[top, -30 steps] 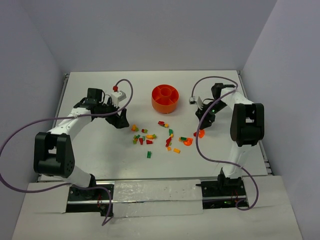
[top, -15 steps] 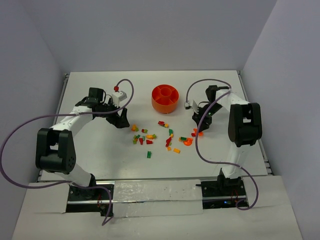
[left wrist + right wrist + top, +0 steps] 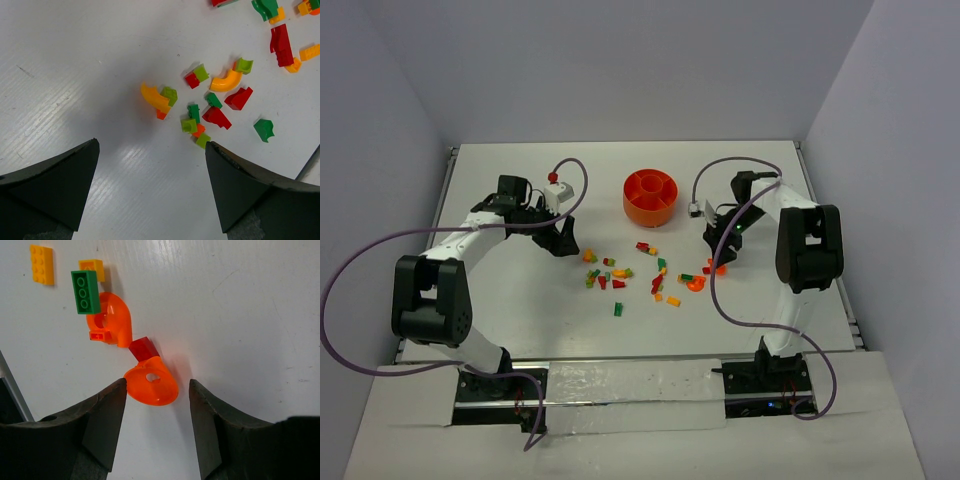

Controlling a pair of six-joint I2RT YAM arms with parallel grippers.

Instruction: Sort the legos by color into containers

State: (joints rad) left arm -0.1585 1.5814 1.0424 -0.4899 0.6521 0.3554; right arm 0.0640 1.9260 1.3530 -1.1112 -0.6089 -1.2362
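The round orange bowl with inner compartments stands at the table's back middle. Several small red, green, orange and yellow legos lie scattered in front of it. My right gripper is open and low over the table. In the right wrist view its jaws straddle an orange cone-shaped piece that touches a red brick. My left gripper is open and empty, left of the pile. In the left wrist view a yellow curved piece lies just ahead of it.
An orange curved piece, a green brick and two yellow bricks lie beyond the cone. Red and green bits cluster right of the yellow curve. Grey walls close in the table on three sides.
My right gripper has moved a little left and down toward the orange cone piece. My left arm has shifted slightly. The cone piece has shifted slightly; the other legos have not moved.
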